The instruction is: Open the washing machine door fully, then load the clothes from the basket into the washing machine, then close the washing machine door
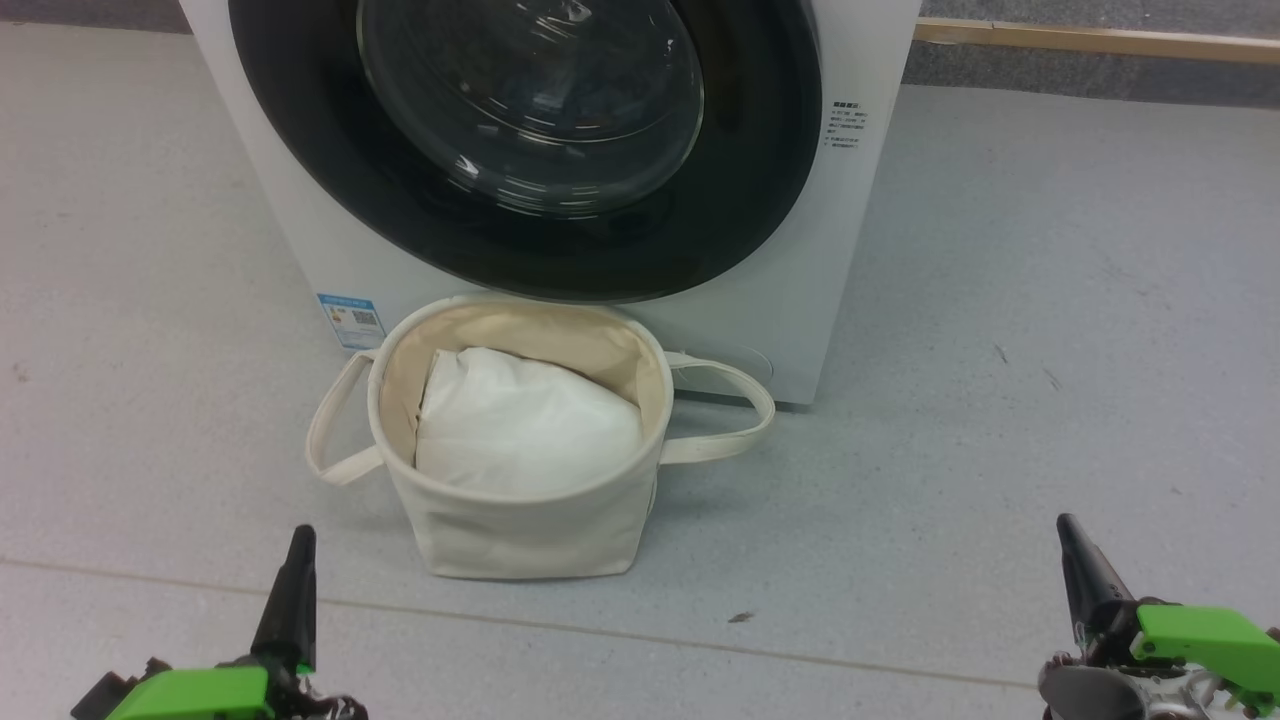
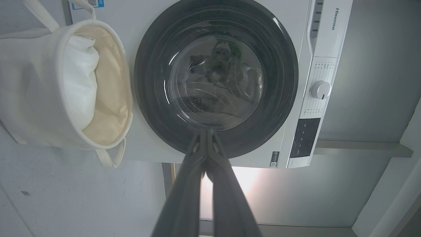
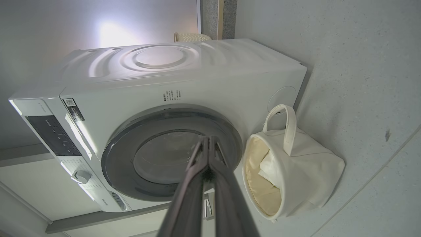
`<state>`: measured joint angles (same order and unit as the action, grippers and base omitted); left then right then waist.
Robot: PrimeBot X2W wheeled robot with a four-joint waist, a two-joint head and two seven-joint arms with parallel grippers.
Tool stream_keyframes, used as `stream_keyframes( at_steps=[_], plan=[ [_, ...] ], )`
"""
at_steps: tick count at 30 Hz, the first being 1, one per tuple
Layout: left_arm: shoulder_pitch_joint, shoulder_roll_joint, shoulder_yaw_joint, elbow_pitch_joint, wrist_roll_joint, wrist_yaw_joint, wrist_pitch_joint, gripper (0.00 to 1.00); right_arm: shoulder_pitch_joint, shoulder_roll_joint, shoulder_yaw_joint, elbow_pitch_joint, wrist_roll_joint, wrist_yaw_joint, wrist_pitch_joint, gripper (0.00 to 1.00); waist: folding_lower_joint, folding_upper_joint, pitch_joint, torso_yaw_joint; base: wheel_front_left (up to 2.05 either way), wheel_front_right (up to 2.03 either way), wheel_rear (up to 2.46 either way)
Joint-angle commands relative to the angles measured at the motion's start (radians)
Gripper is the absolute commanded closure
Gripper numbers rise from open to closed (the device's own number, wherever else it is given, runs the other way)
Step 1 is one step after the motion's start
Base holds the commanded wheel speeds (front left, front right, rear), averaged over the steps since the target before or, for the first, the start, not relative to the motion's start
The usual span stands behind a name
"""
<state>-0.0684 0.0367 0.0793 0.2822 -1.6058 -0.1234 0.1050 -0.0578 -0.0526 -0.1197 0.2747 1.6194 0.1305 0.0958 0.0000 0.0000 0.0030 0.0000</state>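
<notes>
The left gripper point(image 1: 302, 542) has its two long dark fingers pressed together on nothing, low at the near left. The right gripper point(image 1: 1068, 532) is the same at the near right: pinched to a point, empty. Both point toward the far side.

Between them, a little left of centre and so nearer the left gripper, stands the round cream canvas basket point(image 1: 520, 545). Its loop handles stick out left and right. Inside lies a plain white pillow-like bundle point(image 1: 525, 425); no patterned clothes show there, and I cannot tell whether any lie beneath it.

Just behind the basket is the white box-shaped washing machine point(image 1: 865, 260), with a small blue label sticker point(image 1: 352, 318) low on its front. The large round washing machine door point(image 1: 530, 100), glossy black rim around bulging clear glass, sits flush and closed. It lies straight ahead beyond the basket, also left of centre. What is behind the glass is unclear.
</notes>
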Motion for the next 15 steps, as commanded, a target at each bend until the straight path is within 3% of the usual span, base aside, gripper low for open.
stream_keyframes(
  at_steps=[1, 15],
  plan=[
    [-0.04, 0.013, 0.034, -0.037, -0.003, -0.007, 0.008, 1.0, -0.049, -0.006, 0.017, -0.03, -0.002, 0.0, 0.009, 1.0, 0.0, 0.0, 0.0, 0.0, 0.0, 0.0, 0.0],
    [-0.04, 0.013, 0.034, -0.037, -0.003, -0.007, 0.008, 1.0, -0.049, -0.004, 0.015, -0.03, -0.004, 0.0, 0.01, 1.0, 0.0, 0.0, 0.0, 0.0, 0.0, 0.0, 0.0]
  ],
)
